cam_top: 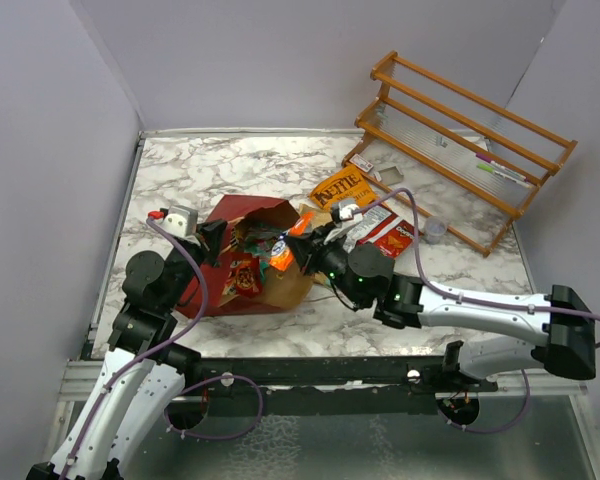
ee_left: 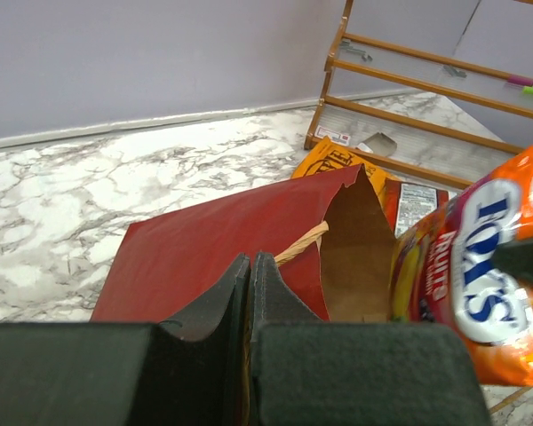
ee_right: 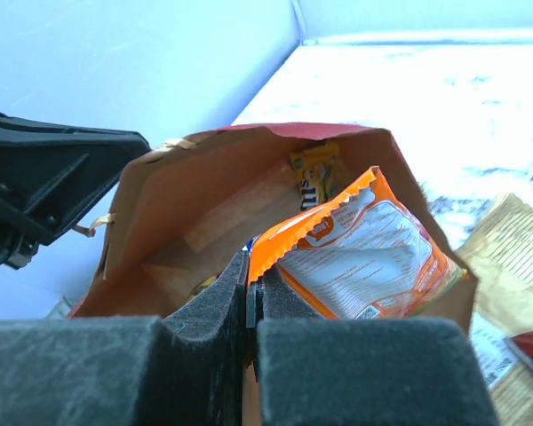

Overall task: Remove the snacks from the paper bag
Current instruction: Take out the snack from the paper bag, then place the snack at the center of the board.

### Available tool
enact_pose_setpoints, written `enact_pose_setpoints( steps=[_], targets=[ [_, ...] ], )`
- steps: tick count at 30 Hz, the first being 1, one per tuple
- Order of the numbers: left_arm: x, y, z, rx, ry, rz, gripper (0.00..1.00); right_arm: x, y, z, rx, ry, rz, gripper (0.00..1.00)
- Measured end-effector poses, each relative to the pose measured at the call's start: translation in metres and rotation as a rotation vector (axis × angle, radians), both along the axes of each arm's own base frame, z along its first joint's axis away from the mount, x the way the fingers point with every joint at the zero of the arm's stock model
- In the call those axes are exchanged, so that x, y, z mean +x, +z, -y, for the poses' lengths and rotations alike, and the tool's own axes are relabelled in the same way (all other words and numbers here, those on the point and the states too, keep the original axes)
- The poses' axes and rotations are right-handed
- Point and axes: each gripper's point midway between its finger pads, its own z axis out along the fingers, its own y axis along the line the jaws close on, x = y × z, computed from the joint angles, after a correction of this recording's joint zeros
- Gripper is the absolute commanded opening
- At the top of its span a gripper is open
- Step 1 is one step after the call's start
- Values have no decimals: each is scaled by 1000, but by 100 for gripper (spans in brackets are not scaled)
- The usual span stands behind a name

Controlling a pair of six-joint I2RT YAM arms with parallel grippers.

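— Right claw (ee_right: 249, 271) first: pressing together, pinching the near corner of the orange packet (ee_right: 355, 257).

— Position of that packet?

— Sitting in the mouth of the paper bag (ee_right: 178, 195), partly inside and partly sticking out past the rim. Showing "FOX'S" lettering in the left wrist view.

— Proceeding to the left claw (ee_left: 250, 264).

— Likewise pressing together, gripping the rim of the paper bag right at the string handle (ee_left: 300, 241), across the opening from the right claw.

— Placement of the bag?

— Lying on its side on the marble tabletop (cam_top: 230, 165), in front of the left arm, mouth turning toward the right arm. Holding a yellow pack (ee_right: 315, 173) deep inside, against the brown inner wall.

— Items outside the bag?

— Lying flat on the tabletop beyond the mouth: Kettle chip bag (cam_top: 340, 187), red pack (cam_top: 392, 235), tan packet (ee_right: 515, 253). Standing further right, beside the wooden rack (cam_top: 450, 150): grey cup (cam_top: 435, 230).
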Motion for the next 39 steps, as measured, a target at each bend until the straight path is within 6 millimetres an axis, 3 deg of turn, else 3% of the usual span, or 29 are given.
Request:
enact_pose_setpoints(
  steps=[7, 8, 9, 12, 16, 25, 28, 32, 36, 39],
  targets=[
    [2, -1, -5, 1, 29, -2, 0, -3, 51, 45, 10, -54, 175, 1],
    [2, -1, -5, 1, 34, -2, 0, -3, 51, 45, 10, -54, 175, 1],
    [2, -1, -6, 1, 35, -3, 0, -2, 70, 64, 54, -106, 208, 1],
    [3, -1, -6, 1, 38, -3, 0, 6, 84, 97, 62, -236, 258, 1],
    [3, -1, -6, 1, 38, -3, 0, 22, 72, 137, 4, -436, 259, 1],
    [3, -1, -7, 1, 42, -3, 0, 85, 9, 209, -131, -703, 100, 1],
    [3, -1, -7, 1, 43, -2, 0, 109, -9, 212, -149, -706, 46, 1],
    [1, 1, -8, -1, 46, 3, 0, 150, -24, 182, -160, -611, -37, 1],
    [0, 3, -10, -4, 51, 12, 0, 178, -13, 144, -116, -500, -70, 1],
    [0, 5, -11, -5, 58, 19, 0, 183, -5, 133, -60, -456, -83, 1]
  ],
)
